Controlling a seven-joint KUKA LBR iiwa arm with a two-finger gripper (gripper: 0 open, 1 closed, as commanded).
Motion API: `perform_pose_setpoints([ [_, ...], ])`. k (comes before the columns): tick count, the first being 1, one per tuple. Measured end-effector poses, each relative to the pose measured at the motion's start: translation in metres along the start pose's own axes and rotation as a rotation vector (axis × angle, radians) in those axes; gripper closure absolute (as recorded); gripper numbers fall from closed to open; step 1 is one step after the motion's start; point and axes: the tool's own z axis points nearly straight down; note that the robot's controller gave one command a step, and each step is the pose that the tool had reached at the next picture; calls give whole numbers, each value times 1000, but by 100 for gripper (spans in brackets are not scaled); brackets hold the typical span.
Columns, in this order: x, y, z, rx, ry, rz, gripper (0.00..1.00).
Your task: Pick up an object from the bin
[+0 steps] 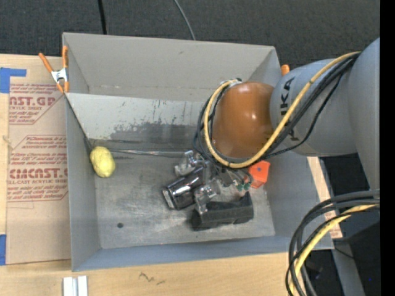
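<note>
The grey metal bin [139,224] holds a few loose things, most of them gathered toward its right half. The grey robot arm [336,113] reaches in from the right. Its wrist carries a smooth orange-brown domed cover [244,125], ringed by yellow and black cables [210,117]. Below that cover the metallic gripper [197,179] sits low over the bin floor, right of centre. Directly at it lies a dark glossy rounded object [181,193] with a shiny face, tilted on the floor and touching or just beside the gripper's metal parts. From this angle I cannot tell whether the gripper is open or closed, nor whether it has hold of anything, since the cover and the clutter hide the tips. Just beside the dark object, toward the near right corner, a matte black rectangular block [225,215] lies flat, close to the front wall. A small orange-red piece [260,172] rests against the right wall, partly under the cables, with a bit of green just beside it. Well apart from all this, a yellow lemon-shaped object [102,162] lies alone by the left wall.
</note>
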Motion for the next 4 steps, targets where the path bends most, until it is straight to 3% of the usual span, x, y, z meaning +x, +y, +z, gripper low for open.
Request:
perform_pose_setpoints([
  [1,12,6,-15,-4,31,-7,100],
  [2,-8,6,-33,-2,17,-27,100],
  [3,-8,6,-33,-2,17,-28,100],
  [4,4,6,-54,-7,45,-134,100],
])
